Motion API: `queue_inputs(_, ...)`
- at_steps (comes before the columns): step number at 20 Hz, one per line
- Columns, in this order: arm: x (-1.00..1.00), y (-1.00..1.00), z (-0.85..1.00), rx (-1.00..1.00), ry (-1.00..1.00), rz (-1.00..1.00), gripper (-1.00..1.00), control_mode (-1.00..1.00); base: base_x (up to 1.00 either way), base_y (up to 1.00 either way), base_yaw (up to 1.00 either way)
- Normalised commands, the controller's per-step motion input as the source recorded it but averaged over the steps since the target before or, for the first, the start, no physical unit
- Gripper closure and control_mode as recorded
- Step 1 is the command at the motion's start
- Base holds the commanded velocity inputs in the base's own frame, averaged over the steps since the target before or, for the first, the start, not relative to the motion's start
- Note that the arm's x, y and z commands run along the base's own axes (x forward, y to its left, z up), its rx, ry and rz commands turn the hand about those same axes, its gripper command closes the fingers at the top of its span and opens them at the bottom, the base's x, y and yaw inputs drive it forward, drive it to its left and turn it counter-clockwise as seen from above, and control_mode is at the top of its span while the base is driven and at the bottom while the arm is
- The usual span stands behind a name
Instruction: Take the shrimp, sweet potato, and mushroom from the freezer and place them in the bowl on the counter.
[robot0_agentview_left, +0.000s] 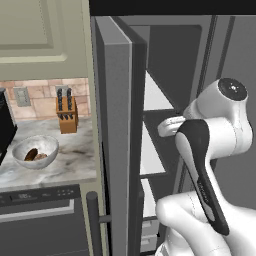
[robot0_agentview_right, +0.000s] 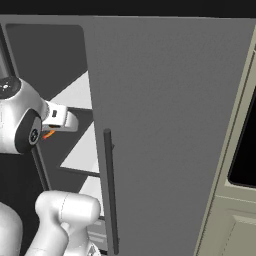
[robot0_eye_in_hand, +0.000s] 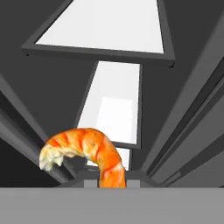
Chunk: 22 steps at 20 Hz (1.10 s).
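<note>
The shrimp (robot0_eye_in_hand: 89, 151), orange and curved, sticks up from between the tips of my gripper (robot0_eye_in_hand: 111, 181), which is shut on it. In the right base view the shrimp (robot0_agentview_right: 48, 134) shows as an orange sliver under the hand, in front of the freezer's (robot0_agentview_right: 170, 125) open compartment with its white shelves (robot0_eye_in_hand: 105, 26). The whitish bowl (robot0_agentview_left: 50, 142) stands on the counter (robot0_agentview_left: 75, 160), left of the freezer door (robot0_agentview_left: 117, 125). Two brown lumps (robot0_agentview_left: 35, 155) lie in it, too small to tell sweet potato from mushroom.
A knife block (robot0_agentview_left: 67, 114) stands at the back of the counter by the brick wall. The open freezer door, with its long bar handle (robot0_agentview_right: 110, 190), stands between the arm and the counter. A dark dishwasher front (robot0_agentview_left: 40, 220) sits below the counter.
</note>
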Motion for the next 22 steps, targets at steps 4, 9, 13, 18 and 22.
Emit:
queue_inputs(4, -0.10, -0.10, 0.00, 0.00, 0.12, -0.04, 1.00, -1.00, 0.00, 0.00, 0.00)
queue_inputs(9, -0.03, -0.15, 0.00, 0.00, 0.04, -0.04, 1.00, -1.00, 0.00, 0.00, 0.00)
queue_inputs(13, -0.13, -0.33, 0.00, 0.01, 0.00, -0.01, 1.00, -1.00, 0.00, 0.00, 0.00)
queue_inputs(18, -0.17, -0.29, -0.02, 0.00, 0.00, 0.00, 1.00, -1.00, 0.00, 0.00, 0.00)
queue_inputs(22, -0.08, -0.07, -0.03, 0.00, 0.00, 0.00, 1.00, 1.00, -0.29, -0.08, 0.00)
